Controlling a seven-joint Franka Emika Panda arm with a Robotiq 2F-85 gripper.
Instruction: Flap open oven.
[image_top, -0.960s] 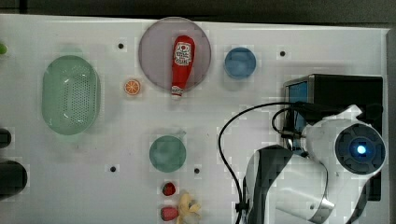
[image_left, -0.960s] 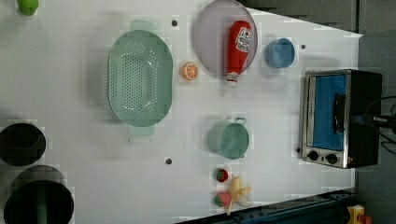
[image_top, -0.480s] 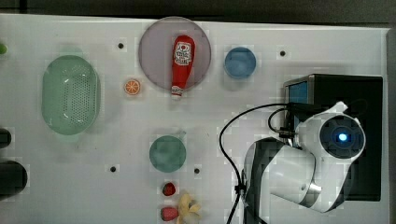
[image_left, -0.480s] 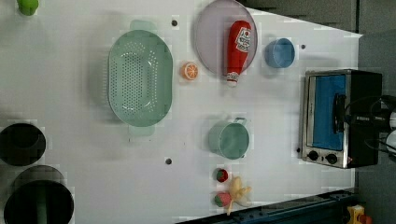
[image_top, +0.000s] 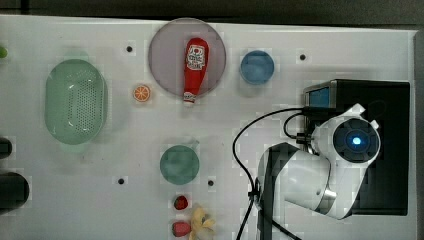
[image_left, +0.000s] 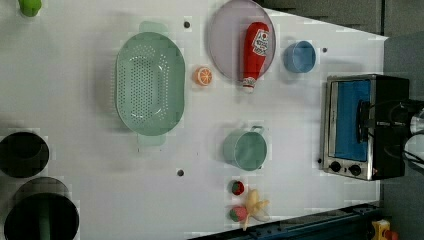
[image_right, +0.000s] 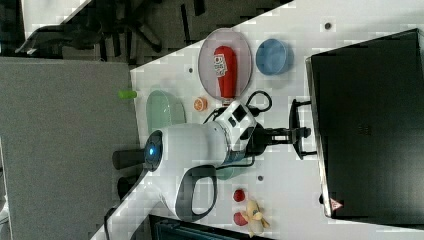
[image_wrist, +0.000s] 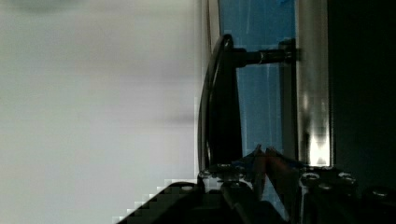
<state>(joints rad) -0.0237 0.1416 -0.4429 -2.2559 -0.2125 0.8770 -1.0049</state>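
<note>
The white table (image_left: 100, 165) carries everything here, and the oven (image_left: 365, 127) is the landmark: it sits at the table's edge, on the left view's right, with its blue glass door facing the clutter and not yet lowered. The white arm (image_top: 320, 175) reaches over the oven's front in the top view. Out from the oven door lie the green colander (image_left: 150, 82), the grey plate (image_left: 225, 40) with the ketchup bottle (image_left: 255, 47) on it, the teal pot (image_left: 245, 149), the blue cup (image_left: 300, 56) just off the oven's far corner, then the orange slice (image_left: 203, 76) and the small toy fruits (image_left: 247, 205).

In the right view the gripper (image_right: 299, 133) is level with the door's dark bar handle (image_right: 295, 127), its fingers closed narrowly; the wrist view puts the handle (image_wrist: 219, 102) right against them, though a firm clamp on the bar I cannot confirm.

To do this step well, I judge the grip should sit near the handle's middle, and the pull should follow the door's arc outward and down around its hinge, gently enough that the oven does not slide.
</note>
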